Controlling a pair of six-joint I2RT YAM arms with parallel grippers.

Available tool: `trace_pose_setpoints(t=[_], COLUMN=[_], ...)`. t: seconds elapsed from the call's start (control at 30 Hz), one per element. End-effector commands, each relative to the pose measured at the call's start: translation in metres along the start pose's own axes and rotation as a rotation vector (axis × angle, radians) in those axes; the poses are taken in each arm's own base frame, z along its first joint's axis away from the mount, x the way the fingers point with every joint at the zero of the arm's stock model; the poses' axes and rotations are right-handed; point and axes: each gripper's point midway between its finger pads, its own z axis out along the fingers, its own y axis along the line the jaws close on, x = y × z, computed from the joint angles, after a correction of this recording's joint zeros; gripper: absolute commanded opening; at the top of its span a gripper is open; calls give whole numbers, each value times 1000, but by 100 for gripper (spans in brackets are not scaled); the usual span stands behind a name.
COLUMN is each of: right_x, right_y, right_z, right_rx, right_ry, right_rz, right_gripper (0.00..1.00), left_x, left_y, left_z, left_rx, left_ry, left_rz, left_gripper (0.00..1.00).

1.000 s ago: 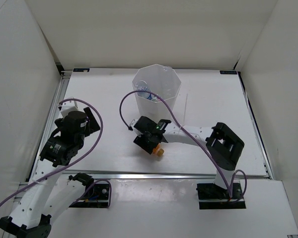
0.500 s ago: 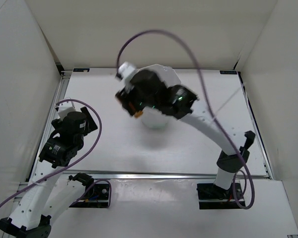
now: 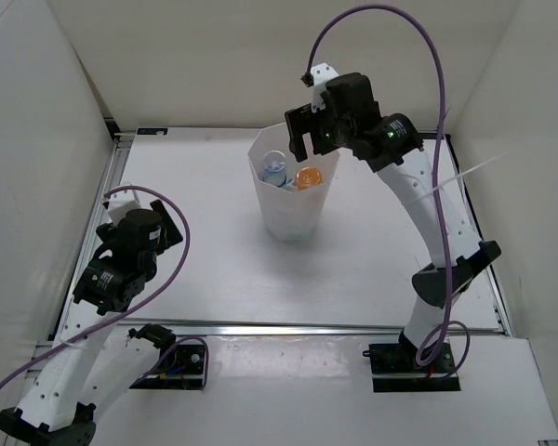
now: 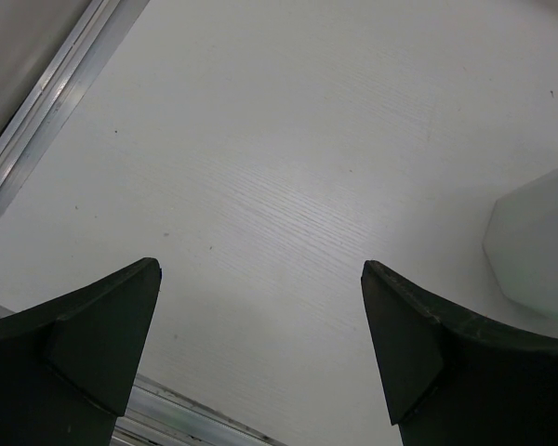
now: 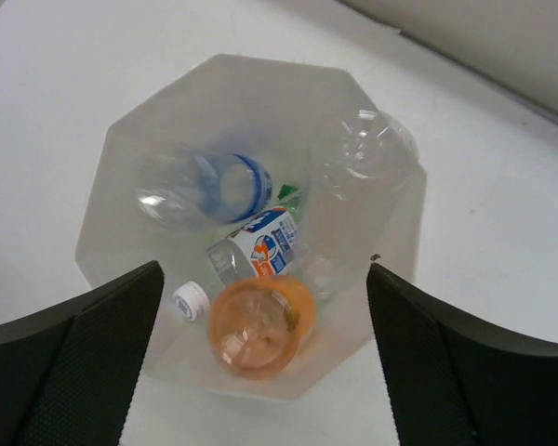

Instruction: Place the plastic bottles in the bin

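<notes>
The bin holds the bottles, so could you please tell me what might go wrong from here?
1. The right gripper hangs open above the bin; pulling away low might clip the rim and tip it.
2. The orange bottle lies on top of the other bottles and could spill out if the bin tips.

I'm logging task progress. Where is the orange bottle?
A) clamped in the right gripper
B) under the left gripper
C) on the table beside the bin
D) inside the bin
D: the right wrist view shows the orange bottle lying inside the bin, below its rim.
</notes>
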Motion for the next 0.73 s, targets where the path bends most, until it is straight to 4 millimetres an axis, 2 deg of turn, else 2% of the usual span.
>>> trace_pose_setpoints(t=[0.0,0.07,0.2,0.23,0.37,0.4,0.47,0.5,0.53,0.6,0.63,0.67,0.7], right_x=[3,0,-14,-13,21,42,60,71,93,103,104,116,113], right_y=[12,0,-18,-32,-48,-51,-46,-44,-42,-43,-43,-45,-55], right_z=[0,-3,-29,-40,-55,-50,-56,-56,-60,-63,-73,-73,-79], right_rx=[-73,-21,71,125,101,67,17,9,14,21,28,47,91], right_ry=[10,-1,-66,-75,29,98,141,167,212,198,173,197,167], right_rz=[25,30,101,172,321,362,384,388,394,382,378,380,380], right_gripper=[95,99,99,99,99,99,99,99,99,99,99,99,99], left_x=[-5,-2,3,4,10,15,19,15,18,14,8,8,5], left_y=[2,3,3,3,9,13,19,28,39,50,58,62,66], left_z=[-3,-2,-1,-1,2,3,6,6,4,4,3,5,6], left_rx=[-5,-6,-7,-7,-36,-58,-95,-146,-196,-265,-312,-340,-364], left_ry=[-15,-13,4,4,13,22,27,0,3,-30,-69,-86,-108], left_rz=[-34,-43,-41,-41,-23,-18,-12,-18,-15,-29,-25,-18,1], left_gripper=[100,100,100,100,100,100,100,100,100,100,100,100,100])
